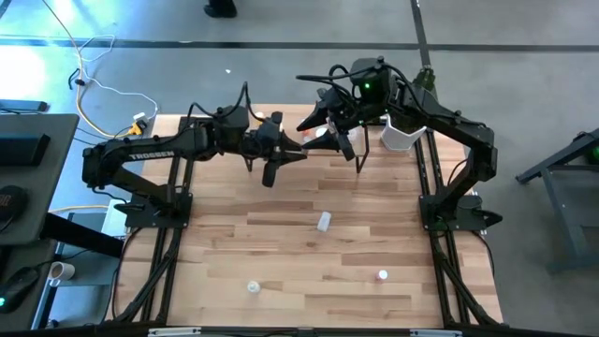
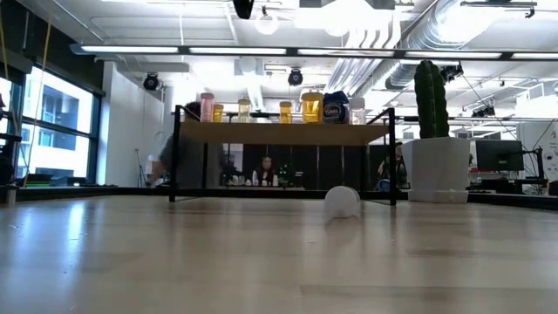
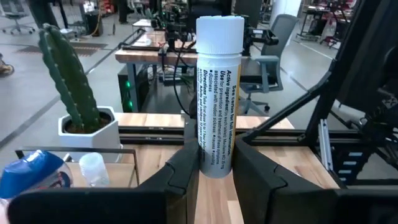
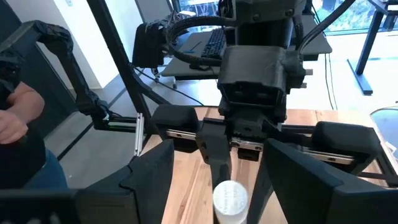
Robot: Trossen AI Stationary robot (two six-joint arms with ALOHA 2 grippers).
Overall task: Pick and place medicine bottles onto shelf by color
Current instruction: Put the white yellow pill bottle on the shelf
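Observation:
My left gripper (image 1: 290, 154) is shut on a tall white medicine bottle (image 3: 219, 93) with a printed label, above the table's far middle. My right gripper (image 1: 346, 140) faces it, open. In the right wrist view its fingers (image 4: 155, 180) stand on either side of the bottle's white cap (image 4: 230, 199) without touching it. The shelf (image 2: 279, 133) carries a row of pink, orange, yellow, blue and white bottles. A blue bottle (image 3: 31, 177) and a clear one (image 3: 93, 169) show in the left wrist view. My left gripper pinches the white bottle's lower body (image 3: 214, 158) between its two fingers. The fingers lie about level, coming from the table's left side, across the bottle. The bottle stands upright in the hold, cap up, lifted clear of the table.
A white pot with a green cactus (image 1: 401, 134) stands at the far right beside the shelf. Loose small bottles lie on the table at the middle (image 1: 324, 221), near left (image 1: 253, 287) and near right (image 1: 382, 275). A person's hand (image 4: 12, 118) shows beyond the table.

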